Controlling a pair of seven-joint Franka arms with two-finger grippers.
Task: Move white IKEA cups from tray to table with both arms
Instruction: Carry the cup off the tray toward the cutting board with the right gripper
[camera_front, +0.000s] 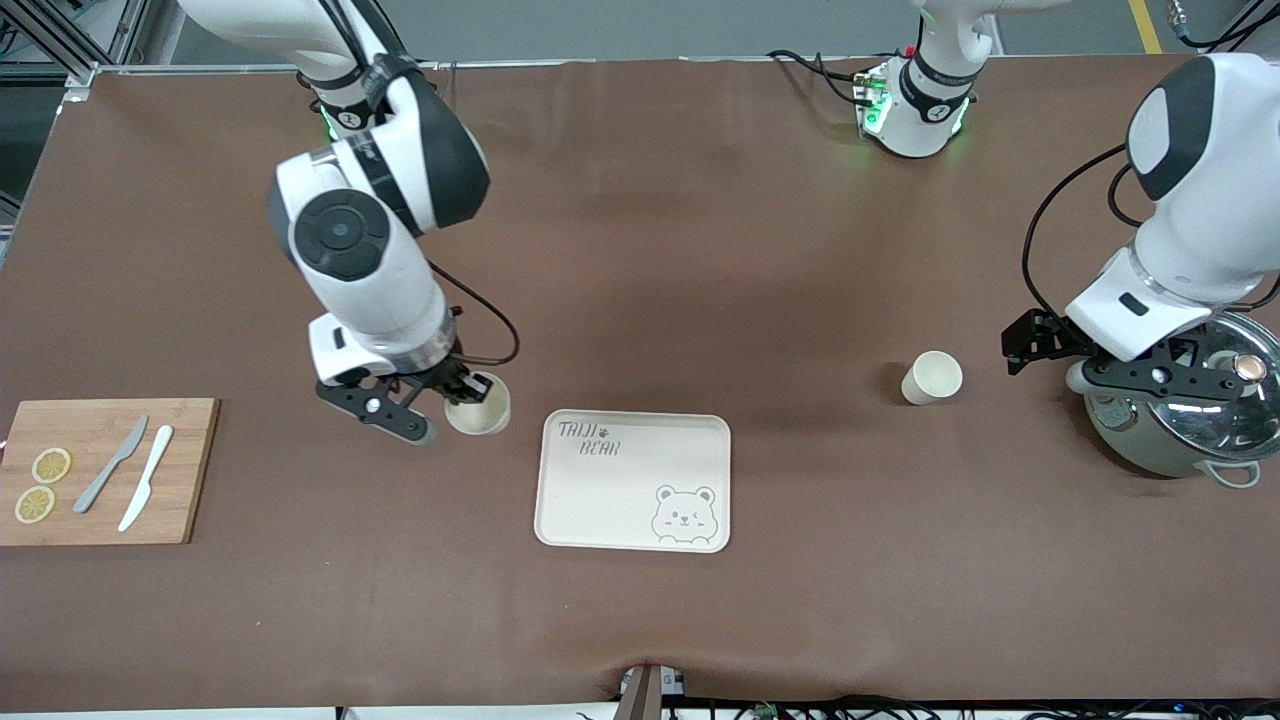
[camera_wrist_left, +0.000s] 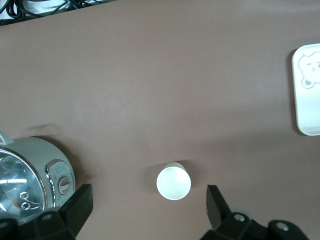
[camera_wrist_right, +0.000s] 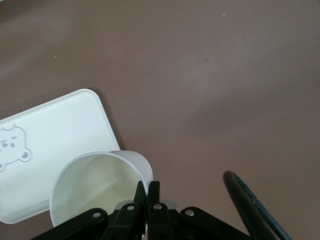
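One white cup (camera_front: 478, 410) is held by its rim in my right gripper (camera_front: 478, 388), one finger inside the cup and one outside. It hangs beside the cream bear tray (camera_front: 600, 500), at the tray corner toward the right arm's end. In the right wrist view the gripper (camera_wrist_right: 148, 187) pinches the cup (camera_wrist_right: 90, 185) wall, with the tray (camera_wrist_right: 55, 135) below. The second cup (camera_front: 932, 378) stands upright on the table. My left gripper (camera_front: 1030, 345) is open and empty in the air beside it. In the left wrist view this cup (camera_wrist_left: 173, 182) lies below the spread fingers of the gripper (camera_wrist_left: 147, 197).
A metal pot with a glass lid (camera_front: 1175, 435) stands under the left arm's wrist, also in the left wrist view (camera_wrist_left: 25, 175). A wooden cutting board (camera_front: 100, 470) with lemon slices and two knives lies at the right arm's end of the table.
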